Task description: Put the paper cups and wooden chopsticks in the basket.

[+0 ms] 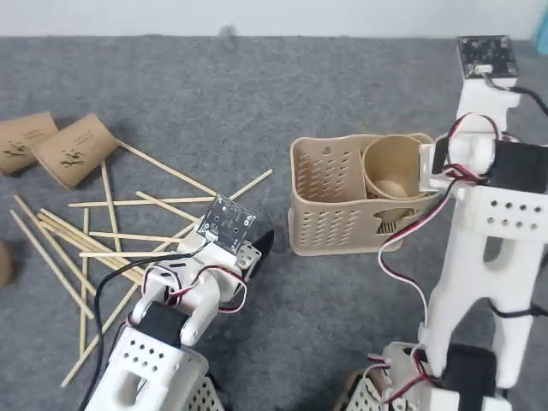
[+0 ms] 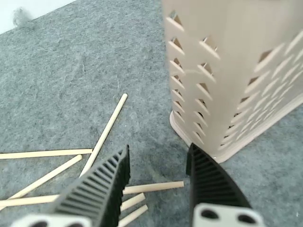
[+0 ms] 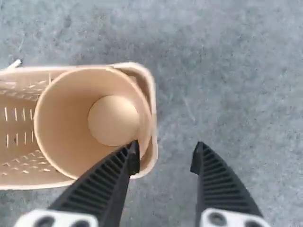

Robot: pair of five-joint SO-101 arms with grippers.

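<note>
The tan slotted basket stands right of centre, and one paper cup sits upright in its right end. Two more paper cups lie on their sides at the far left. Several wooden chopsticks are scattered between them and the basket. My left gripper is open and low over the mat, just left of the basket, with chopstick ends under it. My right gripper is open above the basket's right end, one finger over the rim of the cup and the other outside the basket.
Grey felt mat covers the table. A small brown object shows at the left edge, and another sits by the right arm's base. The right arm's white body stands close to the basket's right side.
</note>
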